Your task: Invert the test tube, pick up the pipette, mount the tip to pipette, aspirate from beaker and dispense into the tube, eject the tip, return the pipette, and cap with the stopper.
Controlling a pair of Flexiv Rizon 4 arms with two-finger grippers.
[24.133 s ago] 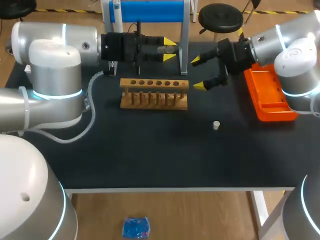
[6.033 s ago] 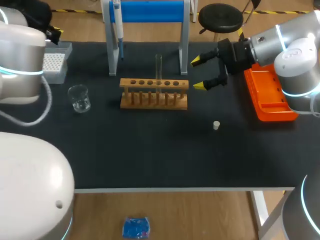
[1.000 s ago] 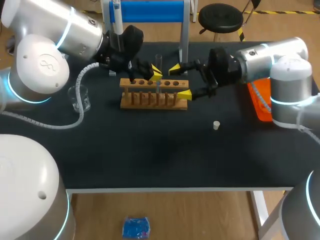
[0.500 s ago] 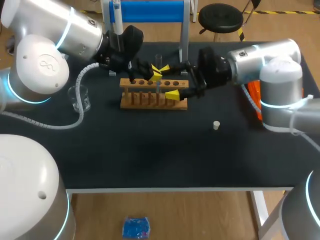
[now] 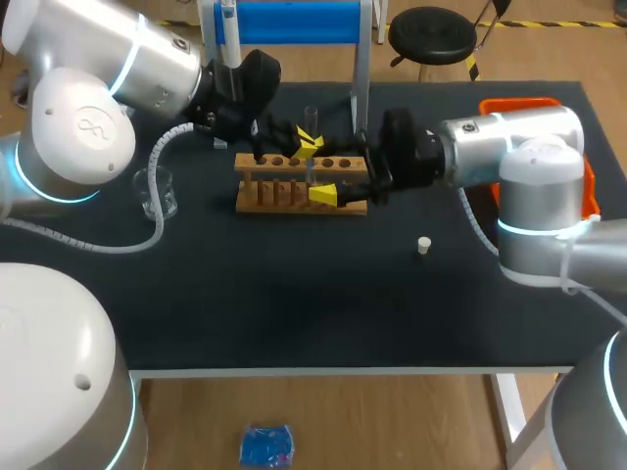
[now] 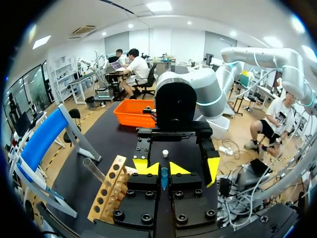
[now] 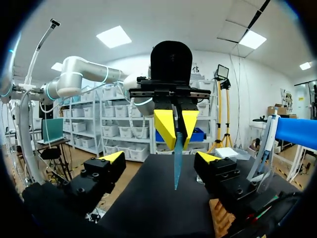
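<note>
The wooden rack [image 5: 302, 183] holds an upright glass test tube [image 5: 312, 122]. My left gripper [image 5: 305, 144] hangs over the rack, shut on a thin blue pipette tip [image 6: 164, 179]. In the left wrist view the left gripper [image 6: 164, 169] shows the tip between its yellow pads. My right gripper [image 5: 318, 168] faces it from the other side, open, one finger in front of the rack and one behind. In the right wrist view the right gripper [image 7: 159, 158] stands wide, with the left gripper [image 7: 173, 128] and its pipette tip [image 7: 177, 166] straight ahead. A white stopper [image 5: 423, 245] lies on the mat.
A glass beaker [image 5: 157, 192] stands left of the rack. The blue pipette stand [image 5: 294, 22] is at the back. An orange tray [image 5: 520, 104] lies behind my right arm. My left arm's hose [image 5: 162, 220] trails over the mat's left side.
My right gripper has moved left along the rack until it faces the left gripper's tips. The left arm and the tip it holds have come to rest over the rack.
</note>
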